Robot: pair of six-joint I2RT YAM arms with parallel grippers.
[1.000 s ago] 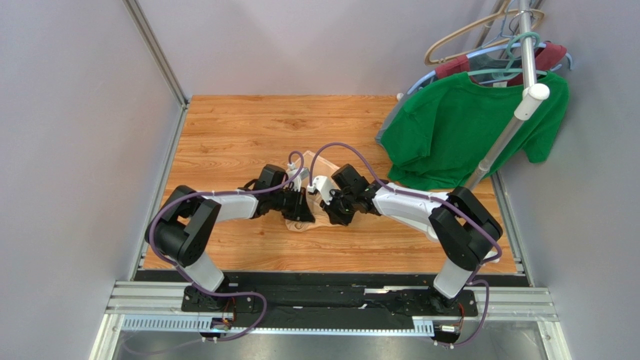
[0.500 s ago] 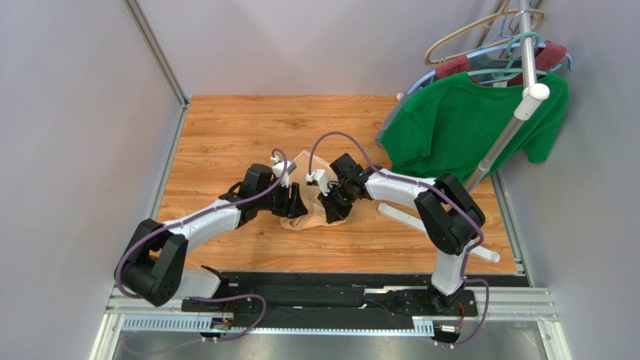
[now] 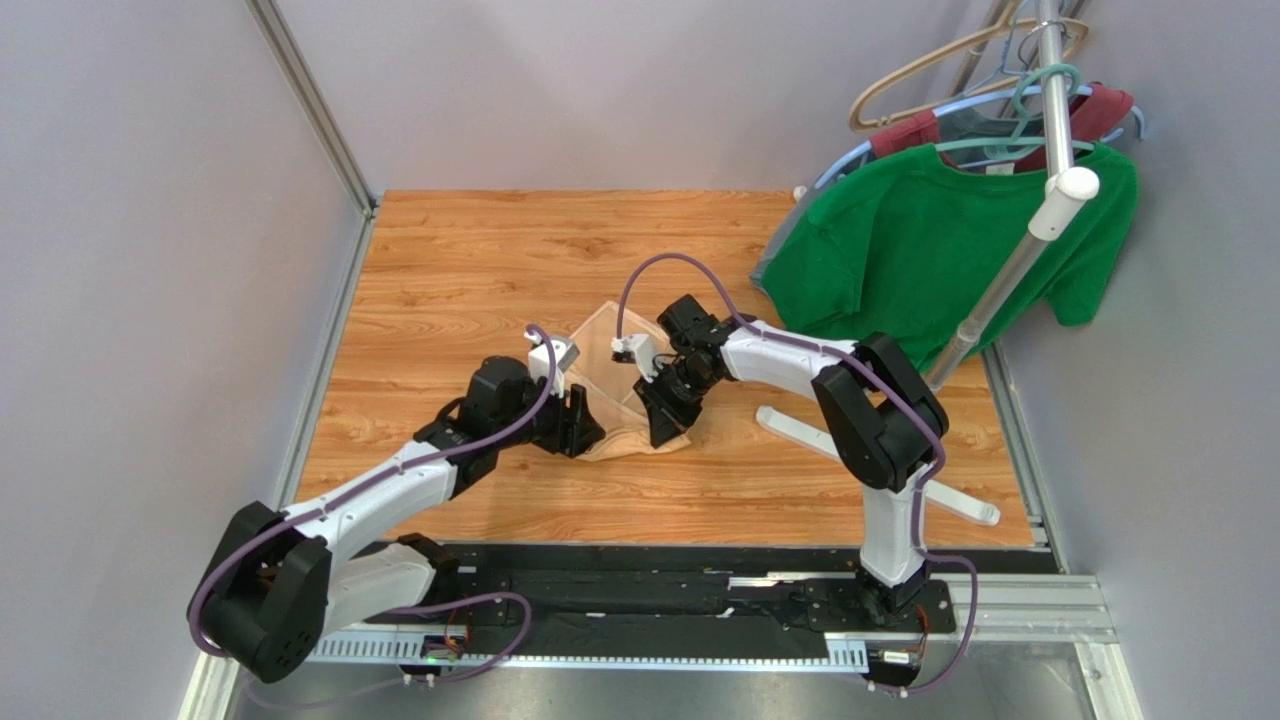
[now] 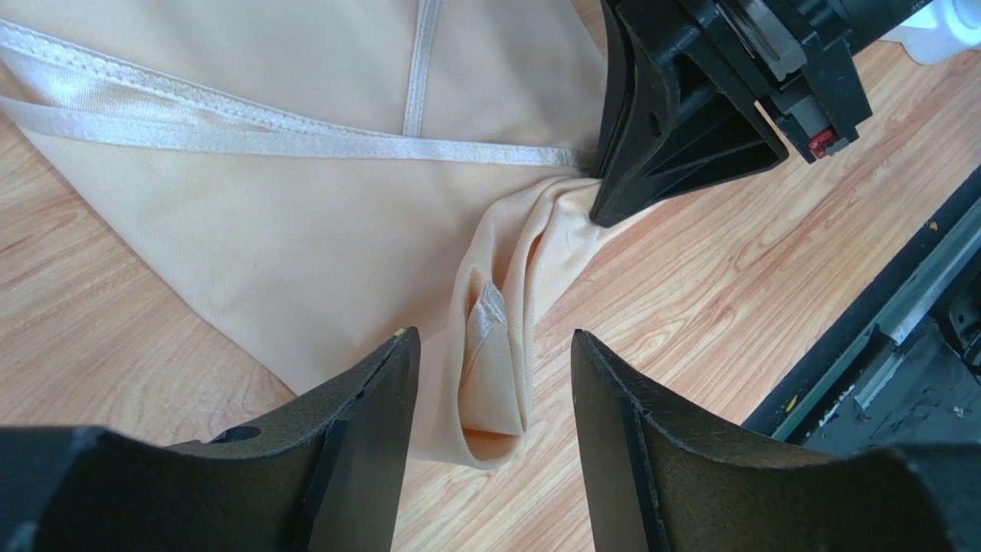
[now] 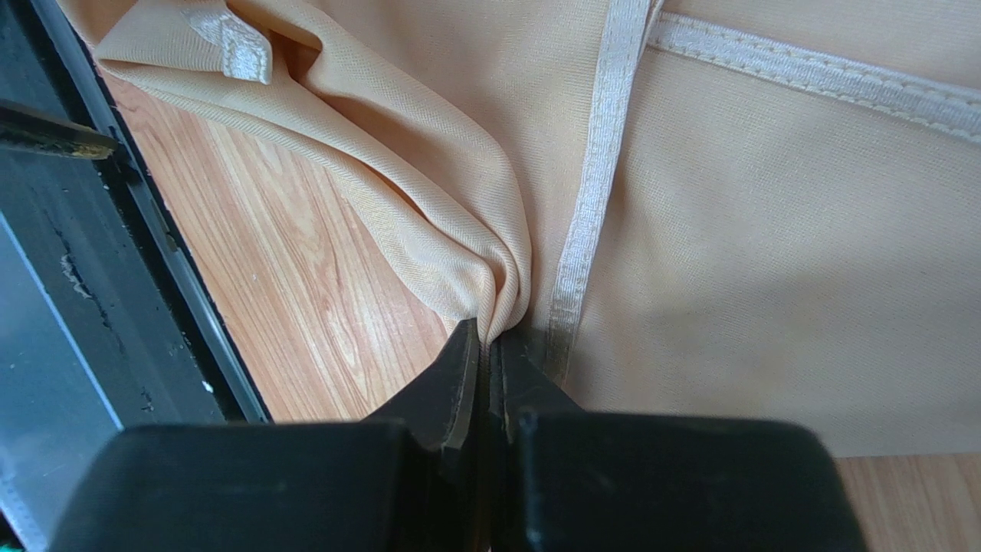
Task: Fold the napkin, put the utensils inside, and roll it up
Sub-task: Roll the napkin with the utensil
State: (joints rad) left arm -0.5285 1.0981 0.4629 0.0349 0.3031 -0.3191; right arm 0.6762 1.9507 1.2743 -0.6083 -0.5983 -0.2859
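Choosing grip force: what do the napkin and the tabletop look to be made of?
The napkin: thin fine-weave cloth, perhaps synthetic, with a slight sheen; it bunches in soft folds and is shinier along its hem. The tabletop: smooth wood-grain surface, possibly laminate rather than solid wood.

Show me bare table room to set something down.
Bare: the far-left corner of the table; the near strip between napkin and rack leg. Crowded: the middle, with left end effector and right end effector at the napkin; the right, by the shirt.

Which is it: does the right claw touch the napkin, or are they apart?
Touching. The right wrist view shows the right claw shut on a bunched fold of the napkin.
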